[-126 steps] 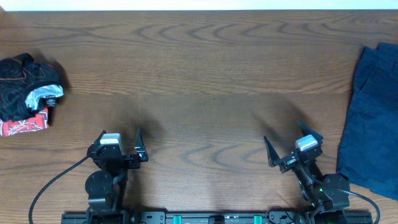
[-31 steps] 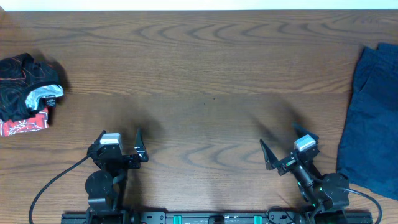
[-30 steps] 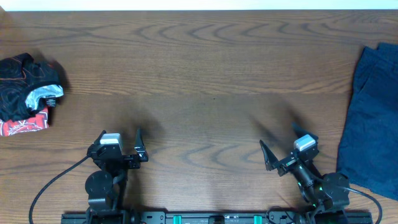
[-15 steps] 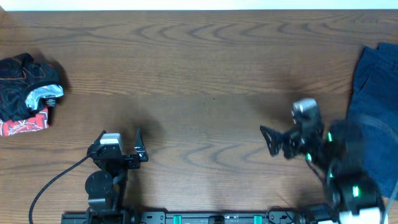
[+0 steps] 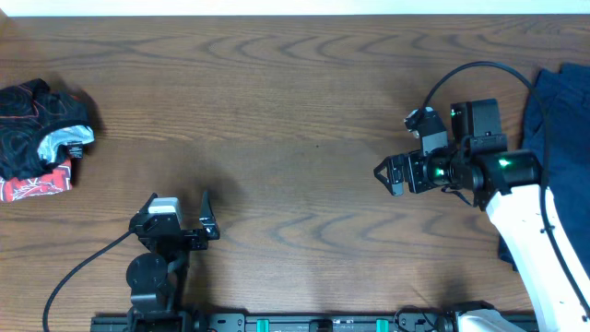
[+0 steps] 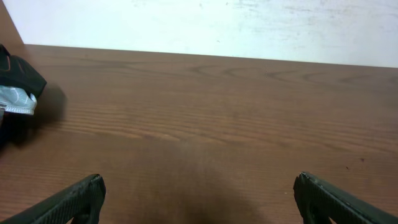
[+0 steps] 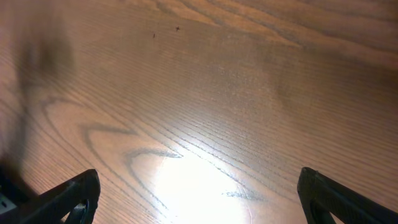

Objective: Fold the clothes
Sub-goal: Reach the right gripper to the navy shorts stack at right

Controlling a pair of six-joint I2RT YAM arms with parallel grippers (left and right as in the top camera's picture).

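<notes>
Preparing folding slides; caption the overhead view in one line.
Open right hand hovers over brown wooden table beside dark navy blue cloth garment; open left hand parked; crumpled black-and-red garment far left.

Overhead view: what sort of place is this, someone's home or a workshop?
Probably a robotics lab bench: a cabled left arm and right arm mounted at a wooden table, with a blue garment and a crumpled black garment at its sides.
</notes>
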